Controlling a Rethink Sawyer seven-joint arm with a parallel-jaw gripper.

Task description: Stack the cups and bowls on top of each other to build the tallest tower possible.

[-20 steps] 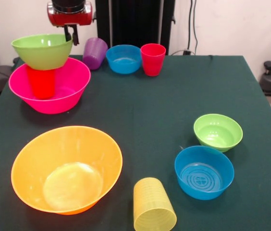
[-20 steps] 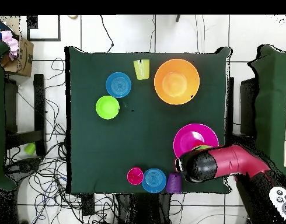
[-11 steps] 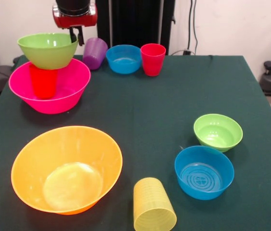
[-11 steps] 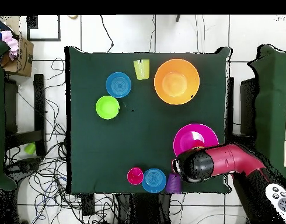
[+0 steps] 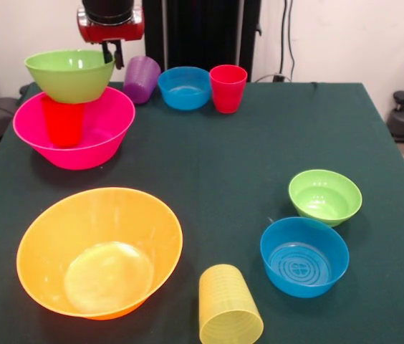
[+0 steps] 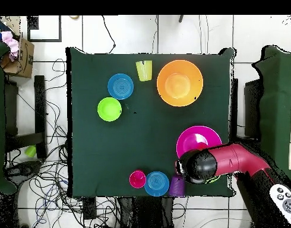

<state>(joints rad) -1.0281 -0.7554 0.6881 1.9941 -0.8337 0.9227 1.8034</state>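
While tangled cables litter the tiled floor [image 6: 47, 196], we see a dark green cloth-covered table [image 5: 223, 158]; hand [image 5: 112, 51] state unclear.

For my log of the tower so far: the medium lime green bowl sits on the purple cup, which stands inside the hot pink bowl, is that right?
Not quite. In the front view the cup under the medium lime green bowl is the bright red cup, not purple. It does stand inside the hot pink bowl. The purple cup lies tilted on the table beside them.
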